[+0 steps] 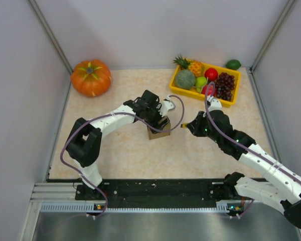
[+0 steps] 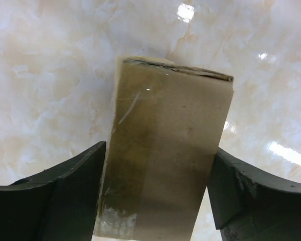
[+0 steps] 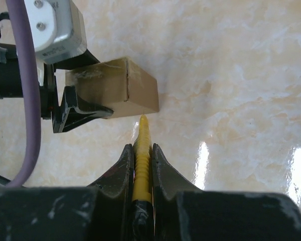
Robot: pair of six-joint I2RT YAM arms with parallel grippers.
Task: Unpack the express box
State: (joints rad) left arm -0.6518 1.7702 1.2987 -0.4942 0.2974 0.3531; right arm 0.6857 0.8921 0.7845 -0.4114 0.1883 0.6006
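While the box (image 1: 158, 132) stands mid-table (image 1: 120, 150), well apart from the fruit tray (image 1: 230, 100), the left gripper (image 1: 159, 123) is closing on it, a finger at each side. The right gripper (image 3: 140, 155) is closed on a thin yellow tool (image 3: 142, 143) whose tip is still short of the box's edge. Done well, I judge, the tip should run shallowly along the taped seam, with the left grip firm enough to stop any sliding or tipping.

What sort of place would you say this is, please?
Likely a robot test cell: plain grey partition walls enclose a beige marble-patterned tabletop, with two white robot arms bolted to a black rail.
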